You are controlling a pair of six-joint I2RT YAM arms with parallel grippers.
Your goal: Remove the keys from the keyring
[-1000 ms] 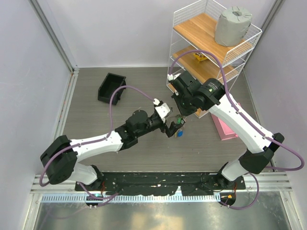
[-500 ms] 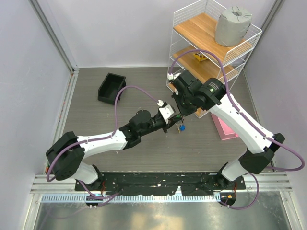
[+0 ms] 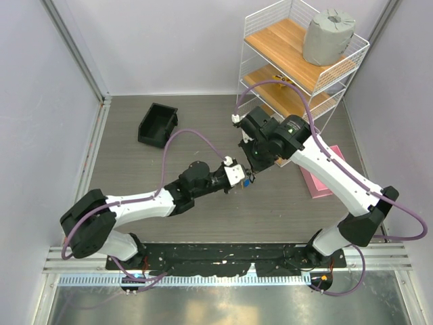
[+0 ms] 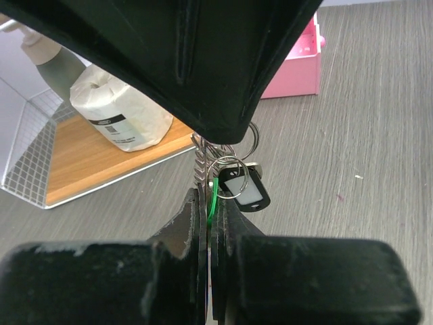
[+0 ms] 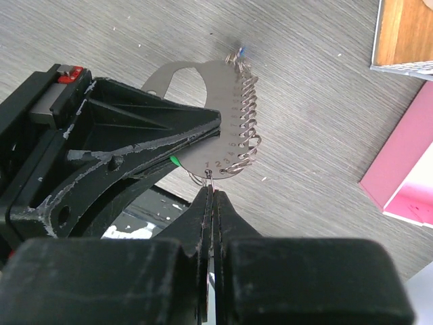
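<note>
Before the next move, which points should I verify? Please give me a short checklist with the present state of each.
1. Left hand shut on the green key: ok.
2. Right hand shut on a keyring loop: ok.
3. Green key free of the keyring: cannot tell, the joint is hidden.
4. Blue key located: ok, a blue speck at the metal plate's far end.
5. Yellow key located: cannot tell, not visible in any view.

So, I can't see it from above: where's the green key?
Left wrist view, centre: the green key sits in the shut left gripper, beside the black tag, under the right gripper.
</note>
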